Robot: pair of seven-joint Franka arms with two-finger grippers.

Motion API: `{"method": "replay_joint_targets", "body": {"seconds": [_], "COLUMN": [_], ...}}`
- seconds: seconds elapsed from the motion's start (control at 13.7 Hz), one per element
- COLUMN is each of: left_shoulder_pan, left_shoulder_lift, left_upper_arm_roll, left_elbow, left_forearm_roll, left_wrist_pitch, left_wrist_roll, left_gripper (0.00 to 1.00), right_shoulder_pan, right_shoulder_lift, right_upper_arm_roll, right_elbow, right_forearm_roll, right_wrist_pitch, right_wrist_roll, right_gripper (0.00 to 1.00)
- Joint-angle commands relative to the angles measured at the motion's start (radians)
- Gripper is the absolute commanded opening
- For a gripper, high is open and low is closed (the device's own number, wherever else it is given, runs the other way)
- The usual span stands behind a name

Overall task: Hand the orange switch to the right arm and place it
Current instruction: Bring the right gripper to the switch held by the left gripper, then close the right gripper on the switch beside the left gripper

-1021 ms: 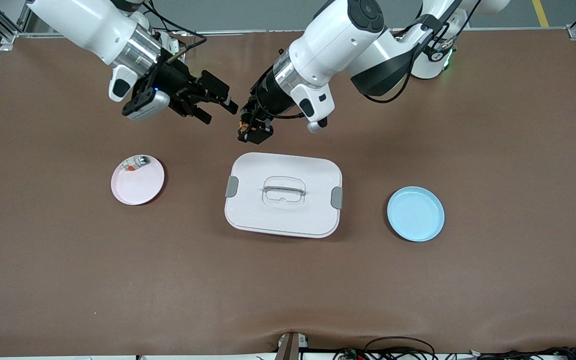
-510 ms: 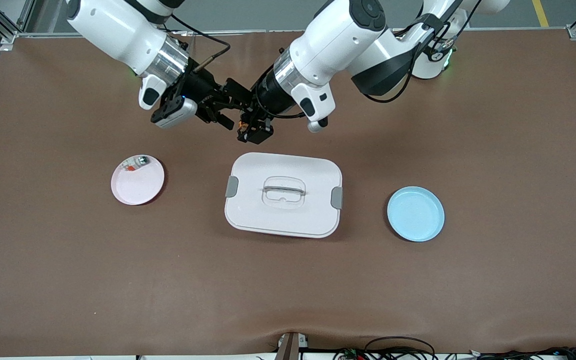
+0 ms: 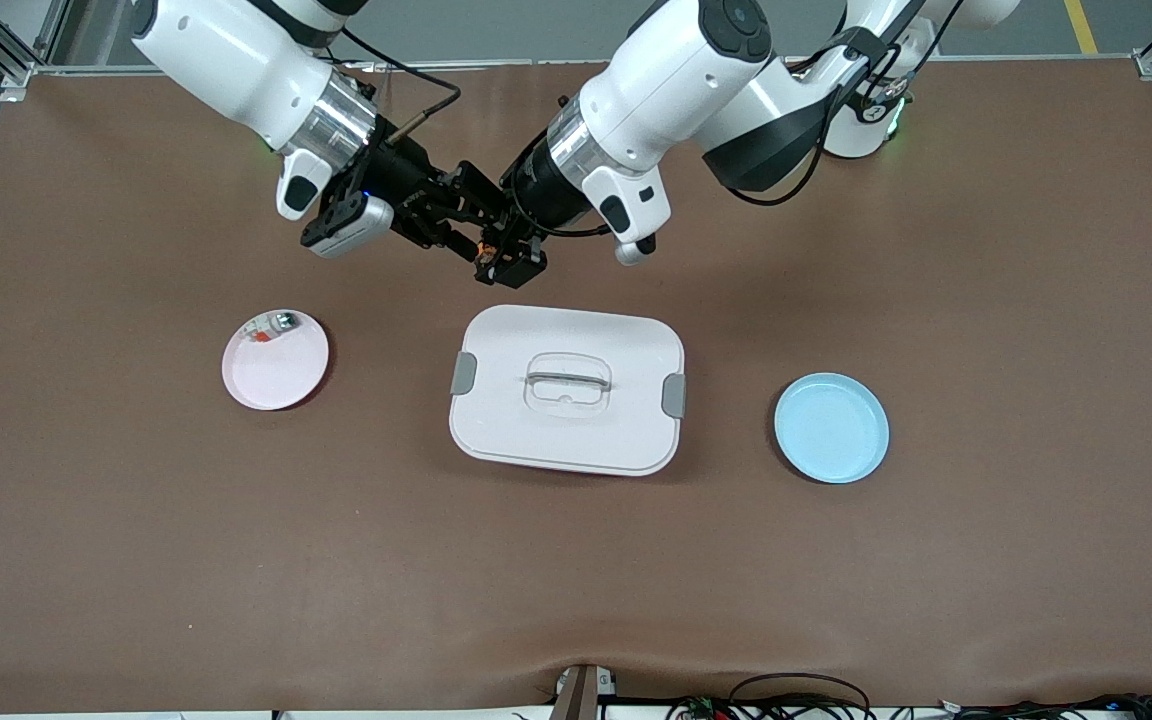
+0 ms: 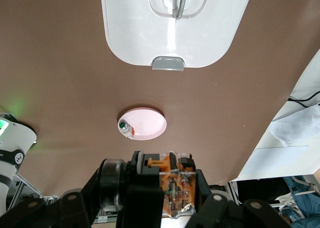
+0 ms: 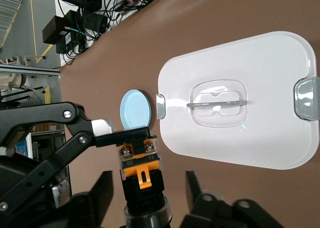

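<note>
The orange switch (image 3: 489,252), a small black block with an orange section, hangs in the air over the brown table beside the white box. My left gripper (image 3: 508,260) is shut on it; the left wrist view shows the orange switch (image 4: 175,180) clamped in the left gripper (image 4: 172,190). My right gripper (image 3: 476,228) meets it from the right arm's end. In the right wrist view the orange switch (image 5: 141,165) stands between the right gripper (image 5: 147,193) fingers. They are open, with a gap on each side.
A white lidded box (image 3: 566,420) lies mid-table. A pink plate (image 3: 281,372) with a small whitish part (image 3: 271,324) on it lies toward the right arm's end. A blue plate (image 3: 831,430) lies toward the left arm's end.
The right arm swung in toward the left gripper and brought its open fingers around the switch. The left arm and the switch stayed where they were.
</note>
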Motion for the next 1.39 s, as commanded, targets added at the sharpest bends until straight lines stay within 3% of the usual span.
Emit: {"method": "replay_joint_targets", "body": {"seconds": [0.0, 0.15, 0.22, 0.36, 0.95, 1.09, 1.17, 1.24, 1.31], "left_shoulder_pan": [0.002, 0.002, 0.000, 0.000, 0.000, -0.001, -0.003, -0.003, -0.003], "left_shoulder_lift": [-0.005, -0.005, -0.005, -0.005, -0.006, -0.006, -0.005, -0.005, -0.005], "left_upper_arm_roll": [-0.001, -0.001, -0.001, -0.001, -0.004, -0.004, -0.002, -0.002, -0.002], "left_elbow": [0.005, 0.005, 0.005, 0.005, 0.006, 0.008, 0.009, 0.011, 0.020], "left_forearm_roll": [-0.012, -0.013, -0.013, -0.013, -0.015, -0.016, -0.015, -0.015, -0.015], "left_wrist_pitch": [0.009, 0.009, 0.008, 0.008, 0.012, 0.012, 0.012, 0.014, 0.015], "left_wrist_roll": [-0.002, -0.002, -0.004, -0.004, 0.006, 0.003, 0.004, -0.001, -0.002], "left_gripper": [0.20, 0.20, 0.20, 0.20, 0.22, 0.51, 0.83, 1.00, 1.00], "right_shoulder_pan": [0.006, 0.008, 0.008, 0.009, 0.009, 0.009, 0.009, 0.009, 0.009], "right_shoulder_lift": [0.017, 0.018, 0.021, 0.024, 0.032, 0.032, 0.032, 0.032, 0.032], "right_upper_arm_roll": [-0.008, -0.006, -0.007, -0.008, -0.008, -0.008, -0.008, -0.008, -0.008], "right_elbow": [0.023, 0.023, 0.023, 0.026, 0.026, 0.026, 0.026, 0.026, 0.026], "right_forearm_roll": [0.024, 0.024, 0.024, 0.024, 0.024, 0.024, 0.024, 0.024, 0.022], "right_wrist_pitch": [-0.007, -0.006, -0.006, -0.004, -0.007, -0.007, -0.007, -0.009, -0.009], "right_wrist_roll": [-0.002, -0.001, -0.002, -0.002, -0.001, 0.001, 0.001, -0.001, -0.001], "right_gripper": [0.51, 0.51, 0.45, 0.00, 0.00, 0.00, 0.00, 0.00, 0.00]}}
